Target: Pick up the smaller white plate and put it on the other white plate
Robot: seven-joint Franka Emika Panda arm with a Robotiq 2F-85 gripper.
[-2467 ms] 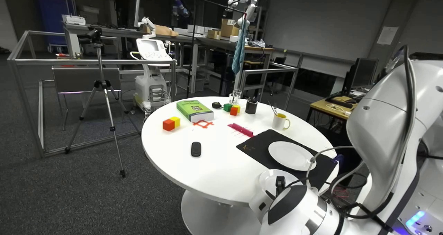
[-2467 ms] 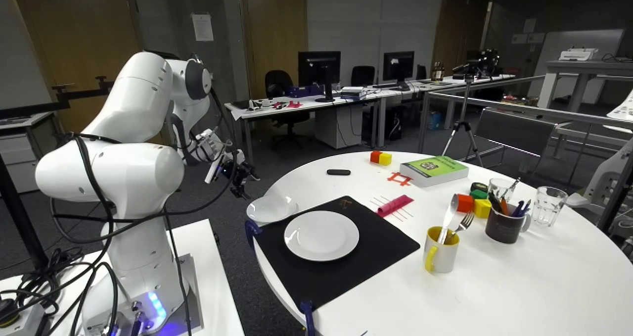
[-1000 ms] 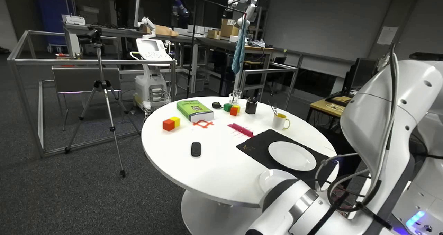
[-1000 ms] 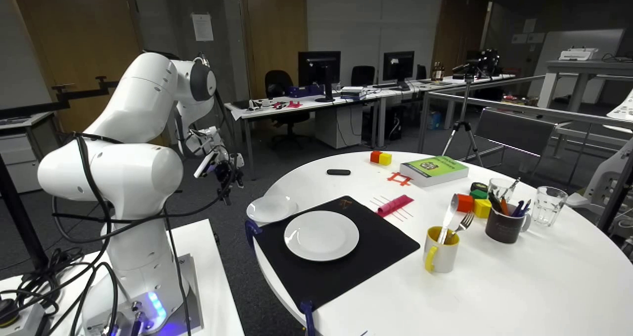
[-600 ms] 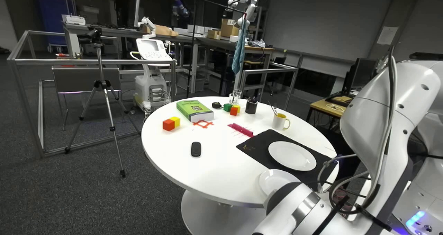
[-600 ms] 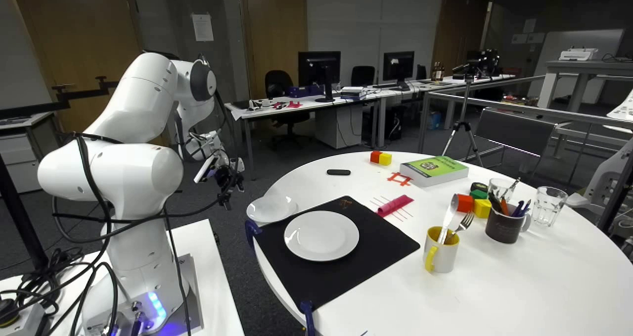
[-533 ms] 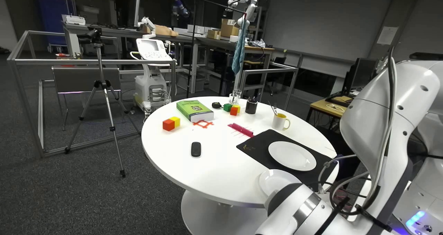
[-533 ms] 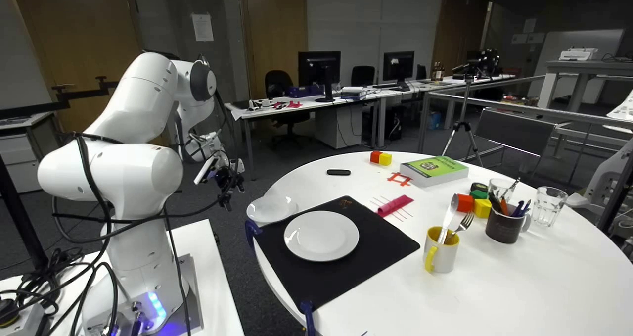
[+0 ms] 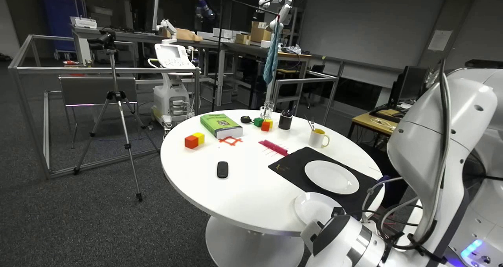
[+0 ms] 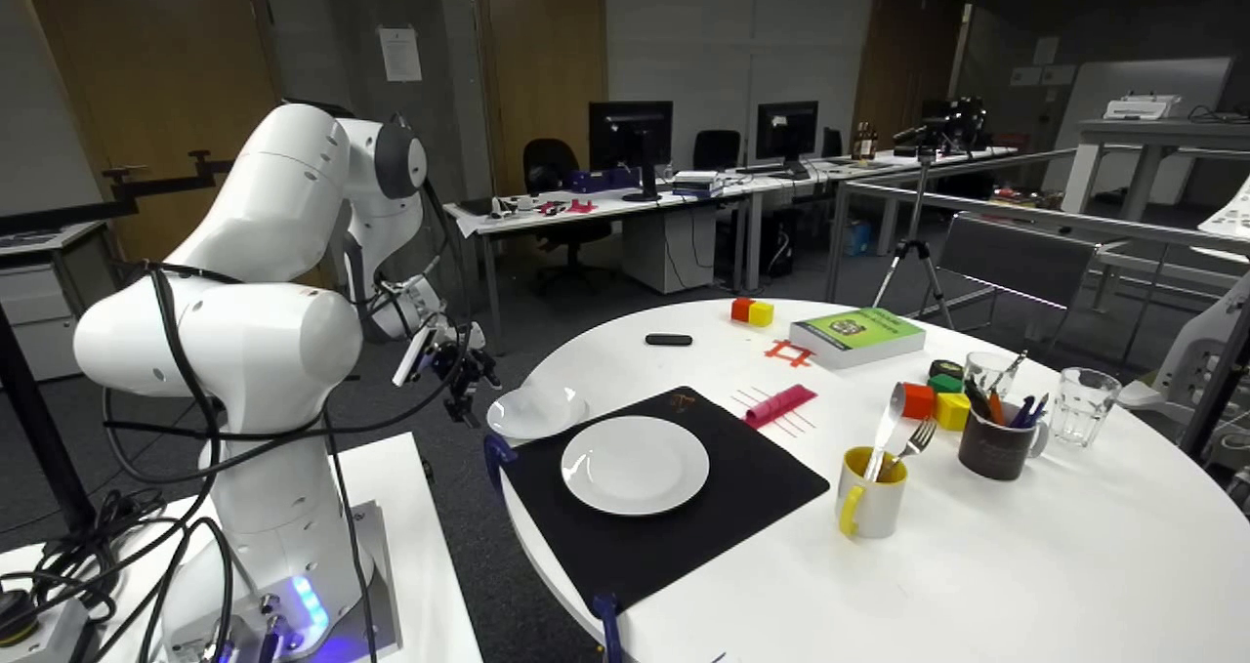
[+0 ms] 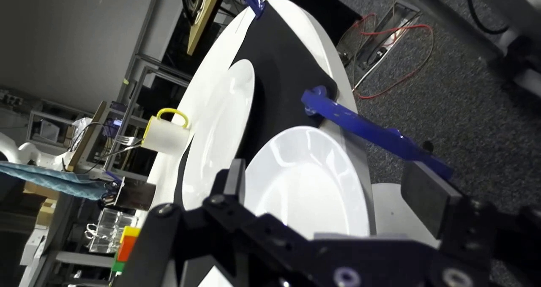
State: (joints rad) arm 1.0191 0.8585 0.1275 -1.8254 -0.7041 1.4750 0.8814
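The smaller white plate lies at the table's edge beside the black mat; it also shows in an exterior view and in the wrist view. The other white plate lies flat on the black mat; it also shows in the wrist view. My gripper is open and empty, just off the table edge, a short gap from the smaller plate's rim. In the wrist view the gripper's fingers stand wide apart, with the smaller plate's near rim between them in the picture. An exterior view has the fingers hidden behind the arm.
Blue clamps hold the black mat at the table edge, one close to the smaller plate. A white and yellow mug with cutlery stands past the mat. A pink roll, a black remote and a book lie farther off.
My gripper first drew back from the smaller plate, then in the last half second moved toward it and slightly down. Both plates have stayed in place.
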